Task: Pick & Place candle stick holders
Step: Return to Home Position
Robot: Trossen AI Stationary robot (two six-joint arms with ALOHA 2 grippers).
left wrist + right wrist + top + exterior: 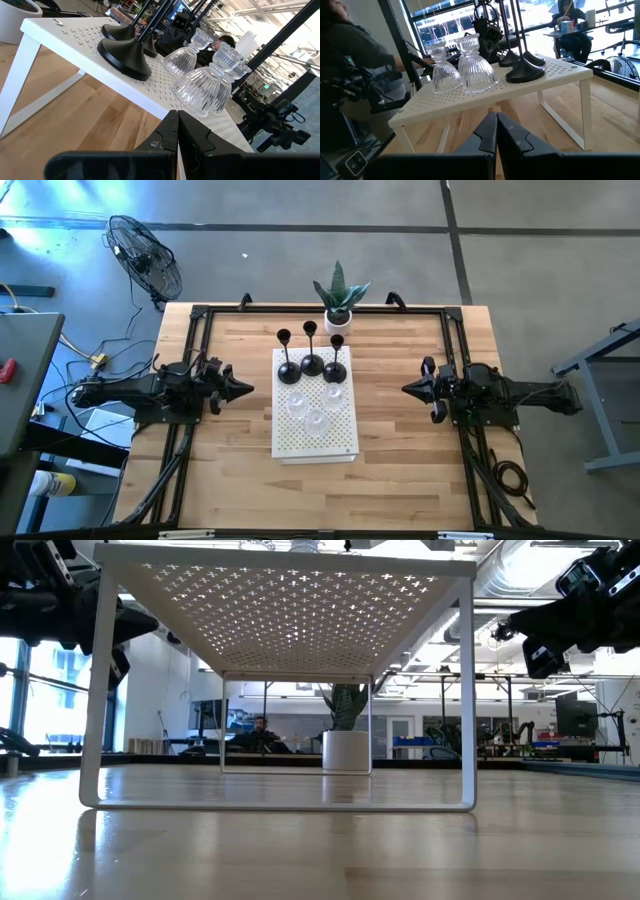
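Observation:
Three black candle stick holders (pixel 311 350) stand by their domed bases on the far half of a white perforated shelf (pixel 342 442) at the table's middle. Three clear glass holders (pixel 315 402) stand on the shelf nearer the front; they also show in the left wrist view (pixel 202 86) and the right wrist view (pixel 462 67). My left gripper (pixel 246 389) is shut and empty, left of the shelf. My right gripper (pixel 407 389) is shut and empty, right of the shelf. Both hover above the table.
A green plant in a white pot (pixel 339 308) stands on the table just behind the shelf. A black frame (pixel 200 315) runs round the table's edges. A fan (pixel 145 260) stands on the floor at the far left. People show in the room beyond (pixel 355 55).

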